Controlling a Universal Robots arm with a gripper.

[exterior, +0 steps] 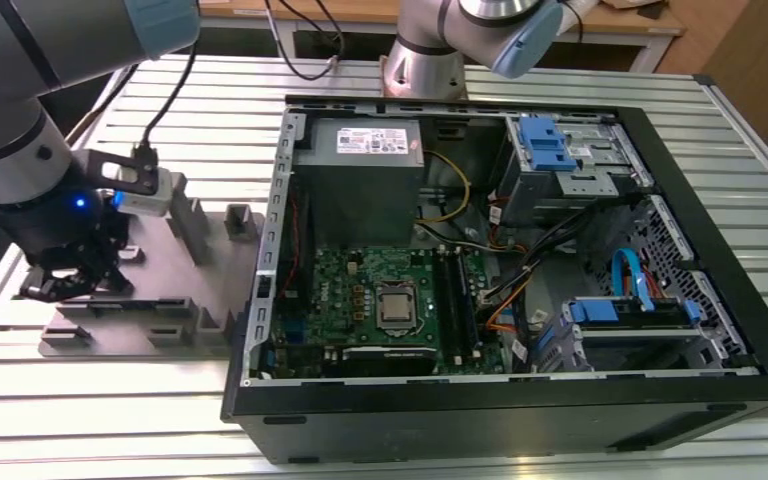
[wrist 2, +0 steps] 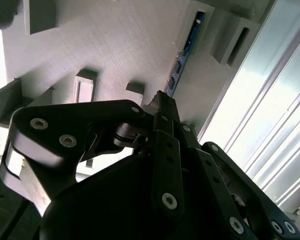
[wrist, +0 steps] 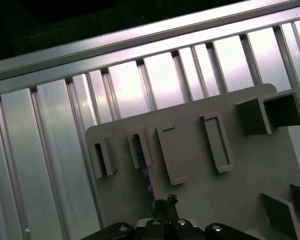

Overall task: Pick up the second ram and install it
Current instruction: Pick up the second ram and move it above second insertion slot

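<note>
Arm, exterior view: we see the gripper (exterior: 71,282) set low over the grey fixture plate (exterior: 157,255) at the exterior view's left, down among the plate's upright posts.
Surroundings, exterior view: an open computer case (exterior: 491,425) lies on the slatted metal table (exterior: 117,420), just to the exterior view's right of the fixture plate. A green motherboard (exterior: 357,290) sits inside it. The base of another arm (exterior: 424,55) stands beyond the case.
Ram, second wrist view: the second ram (wrist 2: 186,47) stands on edge in the fixture plate (wrist 2: 105,45). It is a thin blue strip running from a far post straight toward the gripper (wrist 2: 161,99).
Tool, second wrist view: the black fingertips are drawn together into a narrow pinch, and the ram's near end runs up to them, as far as we can see.
Ram, first wrist view: the second ram (wrist: 139,146) has its far end seated in a slotted post of the fixture plate (wrist: 200,185). Its edge leads down to the gripper (wrist: 166,202).
Tool, first wrist view: we see the tips pressed close at the ram's near end.
Table, first wrist view: the metal slats (wrist: 125,85) run past the plate's far edge.
</note>
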